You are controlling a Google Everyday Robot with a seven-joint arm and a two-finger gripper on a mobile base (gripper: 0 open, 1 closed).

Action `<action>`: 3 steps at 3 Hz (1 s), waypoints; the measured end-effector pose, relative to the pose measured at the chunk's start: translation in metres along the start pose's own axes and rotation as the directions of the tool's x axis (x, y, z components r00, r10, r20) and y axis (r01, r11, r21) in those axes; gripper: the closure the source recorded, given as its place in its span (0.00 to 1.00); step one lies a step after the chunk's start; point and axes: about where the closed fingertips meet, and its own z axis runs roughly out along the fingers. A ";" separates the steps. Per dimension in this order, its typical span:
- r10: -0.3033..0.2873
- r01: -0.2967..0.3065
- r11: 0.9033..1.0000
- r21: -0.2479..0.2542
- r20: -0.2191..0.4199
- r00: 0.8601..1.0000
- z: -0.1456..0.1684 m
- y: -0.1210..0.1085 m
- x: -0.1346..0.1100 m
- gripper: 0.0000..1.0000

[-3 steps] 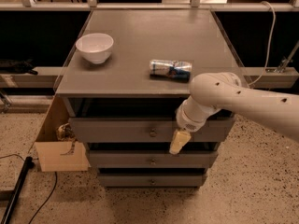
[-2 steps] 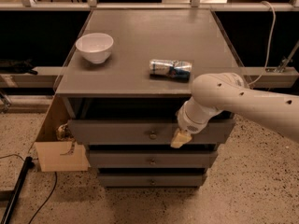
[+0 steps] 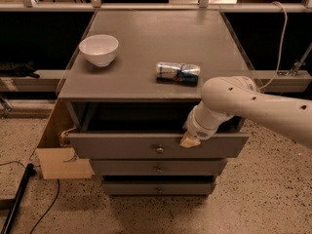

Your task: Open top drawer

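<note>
The top drawer (image 3: 122,146) is a wide grey drawer with a small round metal knob (image 3: 159,150) at its centre. It stands pulled out from the cabinet, with a dark gap showing behind its front. My gripper (image 3: 189,140) hangs from the white arm at the drawer's top edge, right of the knob. Its tan tip rests at or over the upper rim of the drawer front.
A white bowl (image 3: 99,49) and a can lying on its side (image 3: 178,72) sit on the cabinet top (image 3: 156,38). Two shorter drawers (image 3: 158,168) lie below. A cardboard box (image 3: 61,155) stands at the cabinet's left. A black cable (image 3: 19,199) runs on the speckled floor.
The top drawer has slid out toward the camera. My gripper has barely moved and is at the top drawer's upper rim.
</note>
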 end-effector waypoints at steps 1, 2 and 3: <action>0.000 0.000 1.000 0.000 0.000 1.000 0.000 0.000 0.000 0.86; 0.000 0.000 1.000 0.000 0.000 1.000 0.000 0.000 0.000 0.62; -0.004 0.004 1.000 0.003 -0.014 1.000 -0.005 0.007 0.006 0.38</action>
